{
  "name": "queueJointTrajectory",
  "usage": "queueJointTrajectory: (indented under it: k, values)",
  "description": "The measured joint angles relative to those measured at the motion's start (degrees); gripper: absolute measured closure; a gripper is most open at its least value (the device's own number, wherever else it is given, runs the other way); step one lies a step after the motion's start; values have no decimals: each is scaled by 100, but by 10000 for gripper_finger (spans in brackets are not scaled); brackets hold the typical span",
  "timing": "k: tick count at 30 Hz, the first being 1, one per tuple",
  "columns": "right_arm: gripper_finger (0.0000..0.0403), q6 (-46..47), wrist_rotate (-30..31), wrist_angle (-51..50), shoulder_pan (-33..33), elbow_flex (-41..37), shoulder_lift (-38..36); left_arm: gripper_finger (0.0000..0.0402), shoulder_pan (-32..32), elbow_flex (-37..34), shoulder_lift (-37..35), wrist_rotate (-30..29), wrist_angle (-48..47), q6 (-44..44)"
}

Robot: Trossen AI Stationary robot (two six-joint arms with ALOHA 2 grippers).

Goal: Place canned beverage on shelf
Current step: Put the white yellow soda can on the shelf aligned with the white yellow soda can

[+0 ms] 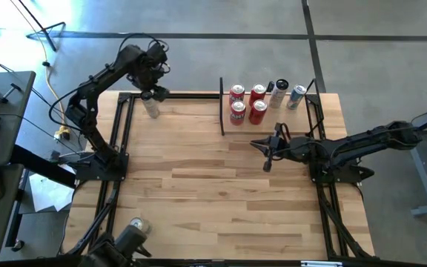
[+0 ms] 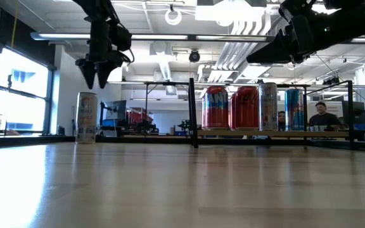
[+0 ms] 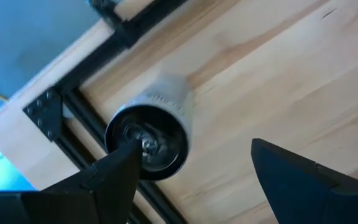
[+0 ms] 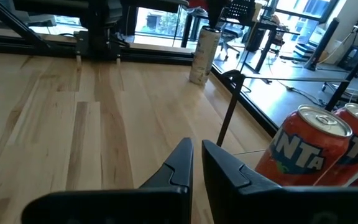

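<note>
A tall slim pale can (image 1: 151, 108) stands upright on its base at the table's far left corner, also seen in the low view (image 2: 86, 118). My left gripper (image 2: 97, 81) hangs open just above it, pointing down, clear of its top. In the left wrist view the can's dark top (image 3: 146, 138) lies next to one finger (image 3: 107, 177), off the middle of the gap. The shelf (image 1: 291, 119) at the far right carries several cans, four of them red (image 1: 256, 111). My right gripper (image 1: 267, 154) is shut and holds nothing, just in front of the shelf.
Black frame rails (image 1: 124, 133) run along the table's left, far and right edges, close beside the slim can. A black upright post (image 1: 222, 107) marks the shelf's left end. Orange Fanta cans (image 4: 303, 146) stand close to my right gripper. Open tabletop (image 1: 213, 185) lies between the arms.
</note>
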Motion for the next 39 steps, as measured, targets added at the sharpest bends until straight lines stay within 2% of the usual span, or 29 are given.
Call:
queueJointTrajectory:
  k: [8, 16, 30, 39]
  values:
    - [384, 0, -13, -14, 0, 0, 0, 110, 192, -473, -51, -313, 271, 6]
    - [384, 2, -13, -20, 0, 0, 0, 110, 236, -502, -214, -492, 334, 30]
    - [384, 4, -9, -20, 0, 0, 0, 110, 517, -519, -136, -168, 587, 130]
    - [384, 4, -9, -20, -2, 0, 0, 110, 591, -1180, -143, -214, 940, 333]
